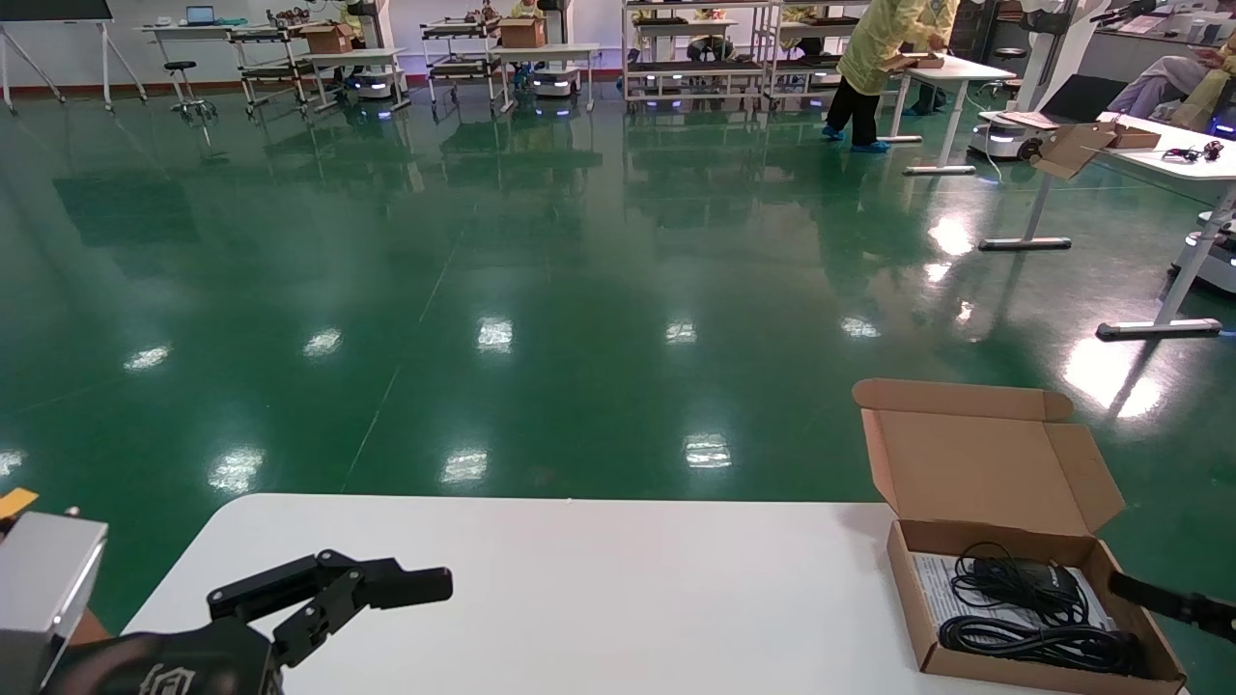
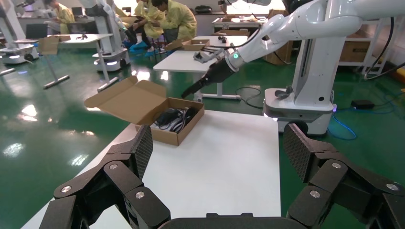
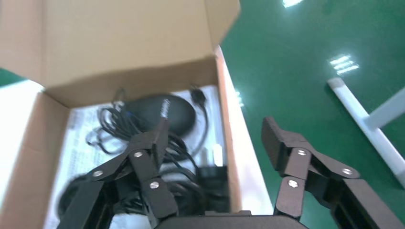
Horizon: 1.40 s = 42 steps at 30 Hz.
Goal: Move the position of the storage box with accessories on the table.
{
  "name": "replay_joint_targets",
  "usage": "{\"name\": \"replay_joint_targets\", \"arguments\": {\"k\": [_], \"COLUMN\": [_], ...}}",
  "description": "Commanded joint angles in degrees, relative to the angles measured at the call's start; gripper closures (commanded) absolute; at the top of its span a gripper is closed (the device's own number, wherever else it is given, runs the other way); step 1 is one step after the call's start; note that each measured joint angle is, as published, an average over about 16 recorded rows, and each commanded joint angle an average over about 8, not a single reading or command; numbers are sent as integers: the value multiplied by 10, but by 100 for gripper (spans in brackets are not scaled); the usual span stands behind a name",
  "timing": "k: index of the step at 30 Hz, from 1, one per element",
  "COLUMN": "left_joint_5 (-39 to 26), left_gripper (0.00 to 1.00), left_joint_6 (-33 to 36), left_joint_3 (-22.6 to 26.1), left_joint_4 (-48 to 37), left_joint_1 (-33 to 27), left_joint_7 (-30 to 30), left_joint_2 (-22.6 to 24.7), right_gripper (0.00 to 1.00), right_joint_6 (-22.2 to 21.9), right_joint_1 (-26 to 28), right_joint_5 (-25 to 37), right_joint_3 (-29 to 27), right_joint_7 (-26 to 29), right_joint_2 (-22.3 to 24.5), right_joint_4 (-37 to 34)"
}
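Note:
The brown cardboard storage box (image 1: 908, 579) stands at the right end of the white table (image 1: 579, 598), its flap lid (image 1: 975, 458) open and upright. Inside lie a black mouse (image 3: 162, 112), its coiled cable (image 1: 1043, 642) and a white printed sheet (image 3: 81, 138). My right gripper (image 3: 216, 131) is open and straddles the box's right wall (image 3: 225, 143): one finger is inside over the cable, the other outside past the table edge. In the head view only one of its fingers (image 1: 1168, 603) shows. My left gripper (image 2: 219, 143) is open and empty above the table's left end.
The table's far edge and right edge run close to the box, with green floor (image 1: 579, 290) beyond. Other white desks (image 1: 1159, 154), carts and people in yellow coats (image 1: 888, 48) stand far off.

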State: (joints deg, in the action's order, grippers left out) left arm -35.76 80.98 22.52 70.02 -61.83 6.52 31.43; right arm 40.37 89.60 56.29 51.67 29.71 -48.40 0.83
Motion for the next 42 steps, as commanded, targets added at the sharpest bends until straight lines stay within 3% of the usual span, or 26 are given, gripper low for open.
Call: {"name": "replay_joint_targets", "arguments": {"k": [1,13,25,42], "left_joint_5": [0,0,0,0], "left_gripper": [0,0,0,0], "left_joint_6": [0,0,0,0], "left_joint_3": [0,0,0,0], "left_joint_4": [0,0,0,0], "left_joint_1": [0,0,0,0], "left_joint_7": [0,0,0,0], "left_joint_2": [0,0,0,0], "right_gripper": [0,0,0,0], "right_joint_6": [3,82,74,174], "right_joint_1": [4,17,12,-65], "right_joint_5": [-3,-50,-43,-70], "right_joint_3": [-2,-35,-33,-118], "right_joint_7": [-1,51,36,-24], "right_joint_2": [2,7,9,42], "right_joint_4": [2,0,11,199]}}
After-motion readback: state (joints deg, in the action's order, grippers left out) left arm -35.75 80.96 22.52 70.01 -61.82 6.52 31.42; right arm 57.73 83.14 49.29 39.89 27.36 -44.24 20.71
